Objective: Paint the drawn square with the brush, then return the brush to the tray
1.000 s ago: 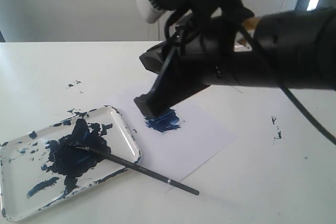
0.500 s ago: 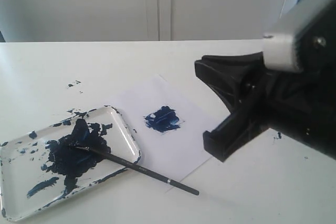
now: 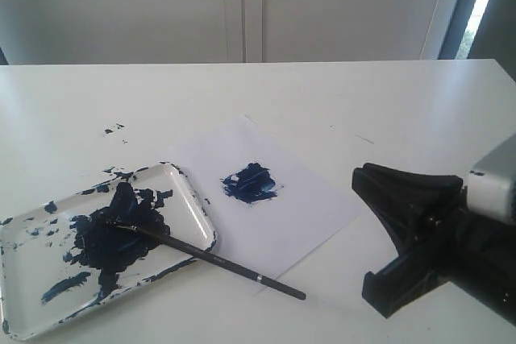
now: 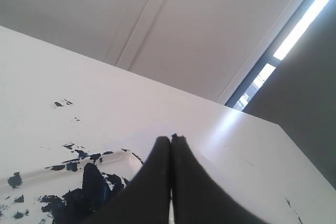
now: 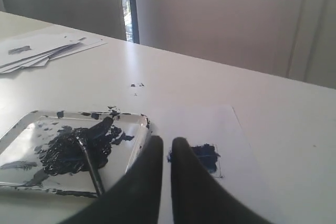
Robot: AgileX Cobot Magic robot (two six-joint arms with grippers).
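The brush (image 3: 210,258) lies free, its paint-coated tip in the tray's dark blue blotch and its handle sticking out over the rim onto the table and the corner of the paper. The tray (image 3: 192,191) sits at the front left. The drawn square (image 3: 250,183) on the white paper (image 3: 310,211) is filled with dark blue paint. My right gripper (image 3: 377,294) hovers at the front right, off the paper; in its wrist view the right gripper (image 5: 167,145) shows a narrow empty gap, with the brush (image 5: 89,163) and square (image 5: 207,157) beyond. My left gripper (image 4: 171,139) is shut and empty, near the tray (image 4: 113,158).
Small dark blue specks (image 3: 113,129) mark the table behind the tray, and more specks (image 3: 423,195) lie right of the paper. A loose stack of white sheets (image 5: 37,51) rests far off on the table.
My right arm has drawn back from over the painted square to the front right of the table. The brush, tray and paper have not moved.
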